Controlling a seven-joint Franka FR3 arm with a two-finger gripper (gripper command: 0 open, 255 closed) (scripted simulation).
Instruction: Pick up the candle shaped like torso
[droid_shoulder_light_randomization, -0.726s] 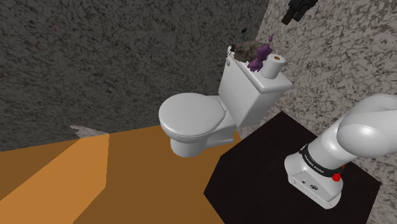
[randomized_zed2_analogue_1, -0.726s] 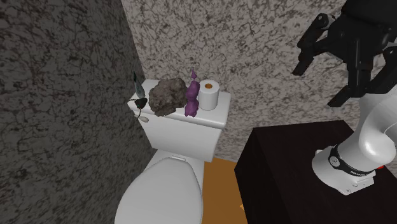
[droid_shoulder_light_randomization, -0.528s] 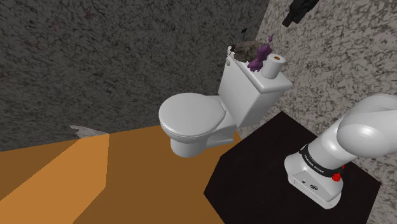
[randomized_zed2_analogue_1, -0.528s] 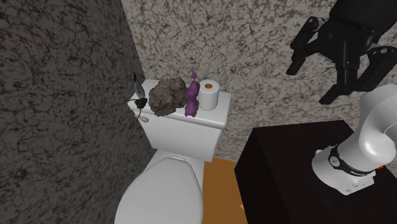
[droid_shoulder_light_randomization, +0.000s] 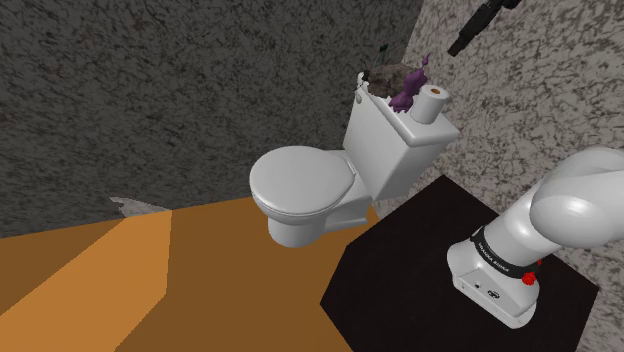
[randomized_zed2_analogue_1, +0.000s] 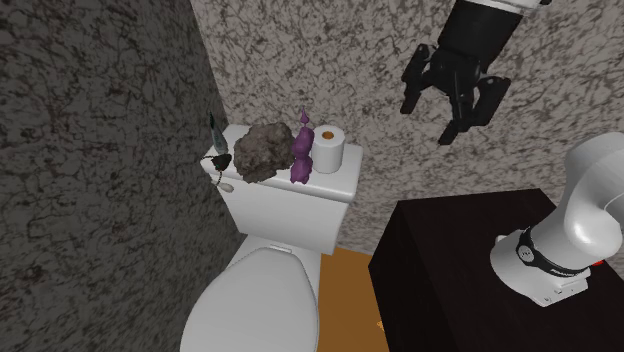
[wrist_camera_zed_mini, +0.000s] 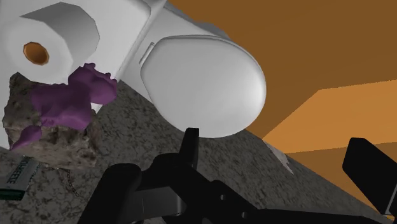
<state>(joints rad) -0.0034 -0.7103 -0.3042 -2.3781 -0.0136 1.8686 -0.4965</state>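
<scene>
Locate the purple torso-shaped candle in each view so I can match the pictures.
Shoulder view: the purple candle on the toilet tank, upper right of centre.
Second exterior view: candle on the tank, between grey lump and paper roll.
Wrist view: candle against the grey lump, next to the paper roll.
Shared landmark: the paper roll.

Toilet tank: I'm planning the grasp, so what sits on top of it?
On the tank: a grey rocky lump, a purple candle and a toilet roll, side by side. Whatever lies beneath them on the lid is covered.
</scene>
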